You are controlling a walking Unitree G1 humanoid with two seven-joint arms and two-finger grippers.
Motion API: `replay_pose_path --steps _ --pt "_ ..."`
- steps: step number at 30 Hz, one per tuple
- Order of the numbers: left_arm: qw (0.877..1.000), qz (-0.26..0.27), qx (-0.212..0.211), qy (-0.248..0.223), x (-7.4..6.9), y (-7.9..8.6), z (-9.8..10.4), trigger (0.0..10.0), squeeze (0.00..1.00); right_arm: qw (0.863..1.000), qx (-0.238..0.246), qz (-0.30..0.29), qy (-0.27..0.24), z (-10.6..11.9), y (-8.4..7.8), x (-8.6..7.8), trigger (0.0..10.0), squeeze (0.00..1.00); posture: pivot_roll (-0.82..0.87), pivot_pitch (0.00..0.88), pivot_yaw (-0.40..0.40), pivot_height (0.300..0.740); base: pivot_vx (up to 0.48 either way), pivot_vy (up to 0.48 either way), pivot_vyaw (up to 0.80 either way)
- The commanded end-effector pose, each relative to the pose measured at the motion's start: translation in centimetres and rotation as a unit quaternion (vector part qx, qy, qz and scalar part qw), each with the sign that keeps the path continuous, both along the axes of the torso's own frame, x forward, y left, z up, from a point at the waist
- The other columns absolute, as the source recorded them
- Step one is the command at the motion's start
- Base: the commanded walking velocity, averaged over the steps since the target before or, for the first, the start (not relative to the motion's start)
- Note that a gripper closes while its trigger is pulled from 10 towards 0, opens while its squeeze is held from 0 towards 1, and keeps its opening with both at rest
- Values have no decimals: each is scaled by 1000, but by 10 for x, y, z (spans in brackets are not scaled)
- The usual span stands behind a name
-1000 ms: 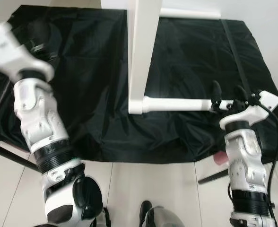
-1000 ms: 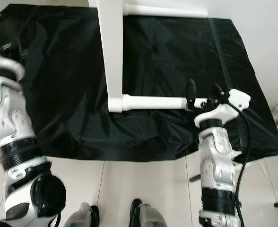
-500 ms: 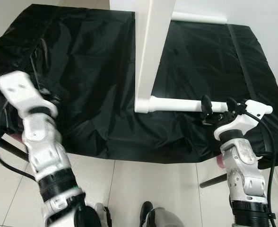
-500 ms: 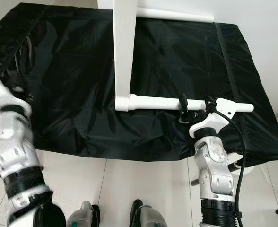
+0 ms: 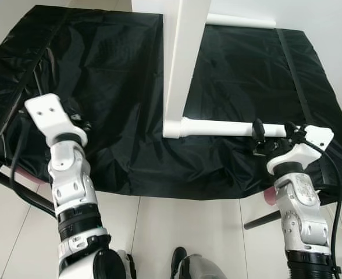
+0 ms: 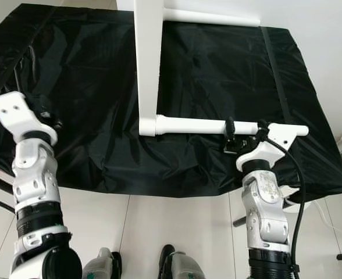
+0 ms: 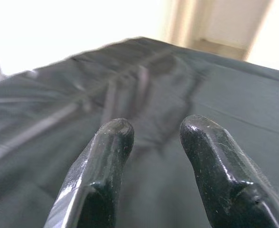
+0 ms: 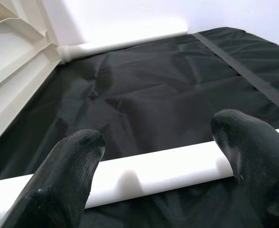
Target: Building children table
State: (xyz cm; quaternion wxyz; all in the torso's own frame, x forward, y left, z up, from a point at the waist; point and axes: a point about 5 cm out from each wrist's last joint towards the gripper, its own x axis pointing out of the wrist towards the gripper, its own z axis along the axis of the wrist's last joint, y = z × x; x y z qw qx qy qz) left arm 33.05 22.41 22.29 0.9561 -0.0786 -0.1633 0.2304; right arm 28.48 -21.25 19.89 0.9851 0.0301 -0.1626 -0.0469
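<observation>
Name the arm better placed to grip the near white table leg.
Right. The right gripper hovers open at the near white leg, both fingers across it in its wrist view. The left gripper is open over the black sheet, well away.

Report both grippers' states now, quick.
Left gripper: open, holding nothing, over the black sheet.
Right gripper: open, fingers across the white table leg, not clamped.
</observation>
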Motion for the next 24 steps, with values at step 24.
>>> replay_pose_path --steps 24 --pt "953 -288 80 50 0 -41 -15 10000 0 1000 -9 -22 17 -9 -6 -6 10000 0 81 195 -11 740 0 0 0"
